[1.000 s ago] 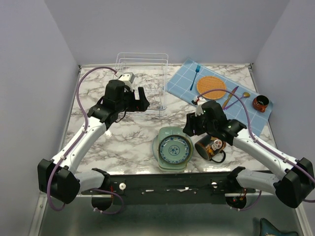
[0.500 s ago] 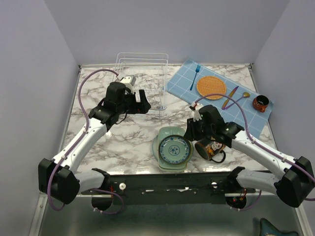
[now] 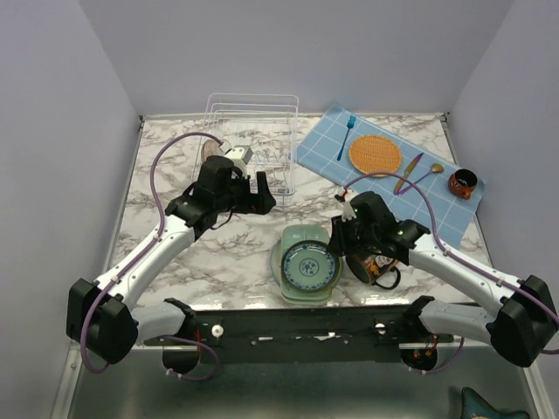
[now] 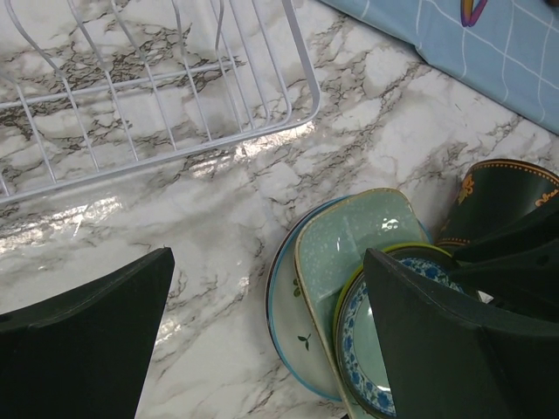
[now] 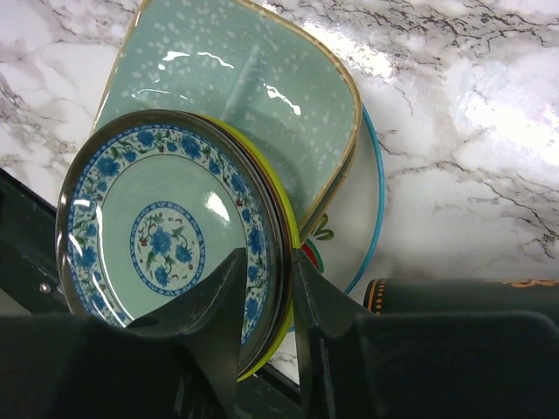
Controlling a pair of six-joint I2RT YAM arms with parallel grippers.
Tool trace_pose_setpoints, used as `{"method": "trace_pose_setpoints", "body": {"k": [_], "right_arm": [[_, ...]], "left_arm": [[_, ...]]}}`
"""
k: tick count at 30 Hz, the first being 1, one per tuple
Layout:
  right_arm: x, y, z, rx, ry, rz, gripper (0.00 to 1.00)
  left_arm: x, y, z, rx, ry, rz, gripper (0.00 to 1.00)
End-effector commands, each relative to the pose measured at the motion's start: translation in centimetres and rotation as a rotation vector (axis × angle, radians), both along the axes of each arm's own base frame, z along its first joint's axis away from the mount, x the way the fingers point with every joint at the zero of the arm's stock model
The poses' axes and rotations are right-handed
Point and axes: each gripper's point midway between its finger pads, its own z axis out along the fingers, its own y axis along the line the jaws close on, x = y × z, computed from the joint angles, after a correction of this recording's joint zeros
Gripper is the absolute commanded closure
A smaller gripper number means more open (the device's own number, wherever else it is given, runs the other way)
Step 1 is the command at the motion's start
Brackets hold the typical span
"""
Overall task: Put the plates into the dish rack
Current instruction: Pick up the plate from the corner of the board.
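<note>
Glossy glazed plates (image 5: 166, 236), white wire dish rack (image 4: 175, 131), shiny marble-look table (image 4: 393, 131)

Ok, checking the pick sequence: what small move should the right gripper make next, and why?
Probably finish closing, then lift a little. The right gripper straddles the rim of the teal-patterned plate on top of the stack, jaws narrow, but a firm pinch isn't evident and the plate lies flat.

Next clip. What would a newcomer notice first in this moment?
The stack of plates at the table's near middle, teal-patterned plate on top over a mint-green square one, with the right pincer partly closed at the top plate's rim. Next, the left pincer hanging wide open between that stack and the white wire dish rack at the far left-centre.
</note>
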Motion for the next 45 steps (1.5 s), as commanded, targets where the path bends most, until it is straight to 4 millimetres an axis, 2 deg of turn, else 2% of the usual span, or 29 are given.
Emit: {"method": "trace_pose_setpoints", "body": {"k": [1, 11, 20, 26, 31, 36, 37, 45], "right_arm": [[-0.5, 0.2, -1.1, -0.005, 0.03, 0.009, 0.65], [-0.2, -0.1, -1.5, -0.029, 0.026, -0.009, 0.66], [-0.1, -0.9, -1.2, -0.049, 0.007, -0.041, 0.57], [-0.2, -1.0, -1.3, -0.046, 0.011, -0.041, 0.57], [-0.2, -0.8, -1.4, -0.043, 0.013, -0.032, 0.69], [-0.4, -0.5, -1.6, -0.033, 0.024, -0.023, 0.72], [-0.4, -0.5, -1.6, -0.032, 0.025, -0.022, 0.78], [-0.1, -0.6, -1.3, -0.028, 0.015, -0.055, 0.97]], "left_arm": [[0.1, -0.5, 0.8, -0.025, -0.023, -0.013, 0.01], [0.2, -0.6, 0.1, -0.017, -0.01, -0.014, 0.01], [0.4, -0.9, 0.0, -0.023, -0.002, -0.019, 0.01], [0.6, -1.1, 0.0, -0.023, -0.002, -0.022, 0.01], [0.6, -1.2, -0.1, -0.02, 0.002, -0.024, 0.01], [0.5, -1.3, -0.5, -0.016, 0.013, -0.032, 0.01], [0.6, -1.3, -0.5, -0.016, 0.013, -0.032, 0.01], [0.0, -1.5, -1.4, -0.017, 0.041, -0.046, 0.01]]}}
